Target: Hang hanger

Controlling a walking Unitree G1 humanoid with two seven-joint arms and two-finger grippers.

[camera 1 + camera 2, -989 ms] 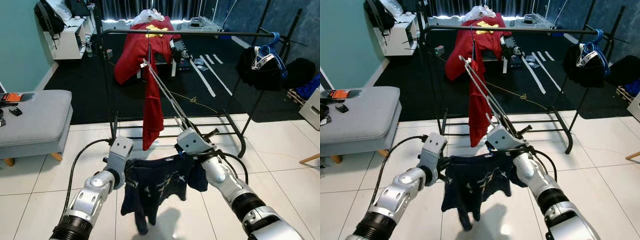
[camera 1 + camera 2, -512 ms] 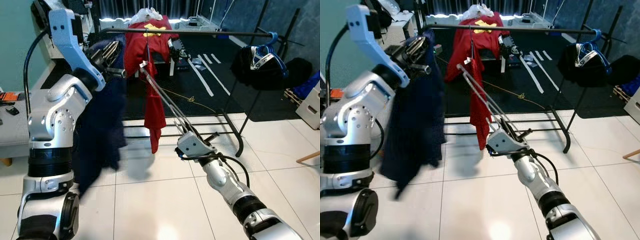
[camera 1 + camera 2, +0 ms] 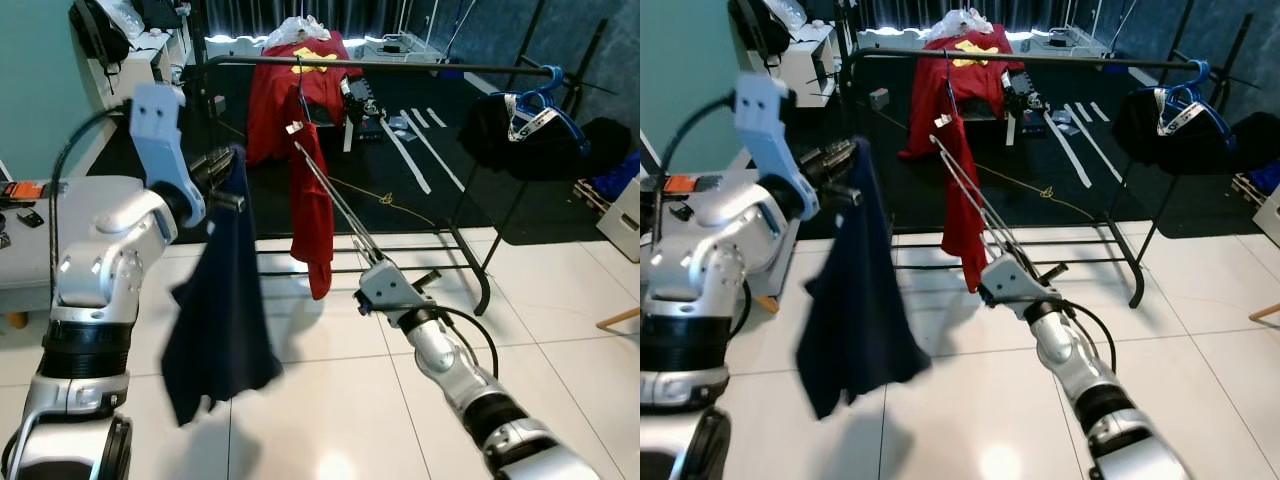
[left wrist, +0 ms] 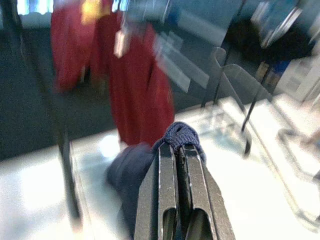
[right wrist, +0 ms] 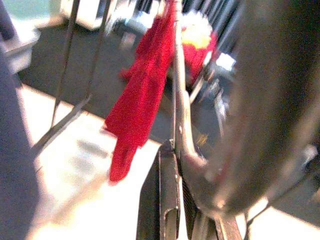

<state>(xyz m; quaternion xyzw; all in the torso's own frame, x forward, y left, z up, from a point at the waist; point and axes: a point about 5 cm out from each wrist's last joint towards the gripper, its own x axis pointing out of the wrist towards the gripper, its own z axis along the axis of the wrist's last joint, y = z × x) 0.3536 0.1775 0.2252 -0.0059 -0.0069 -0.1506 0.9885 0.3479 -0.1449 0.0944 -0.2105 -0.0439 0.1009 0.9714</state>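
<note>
Left eye view: the left gripper (image 3: 228,158), fingers pinched together on a fold of the navy garment (image 3: 222,310), holds it raised, near the rail's (image 3: 400,68) left end but short of it. Further right, the right gripper (image 3: 303,150) is closed on the long hanger, which reaches toward the hanging red garment (image 3: 313,215). No hanger is visible in the navy garment, and judging by this, hanging remains undone.

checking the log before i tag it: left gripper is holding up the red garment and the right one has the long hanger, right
Not quite. The left gripper holds up the dark navy garment, as the left eye view shows; the red garment hangs on the rack. The right gripper does hold the long hanger.
</note>
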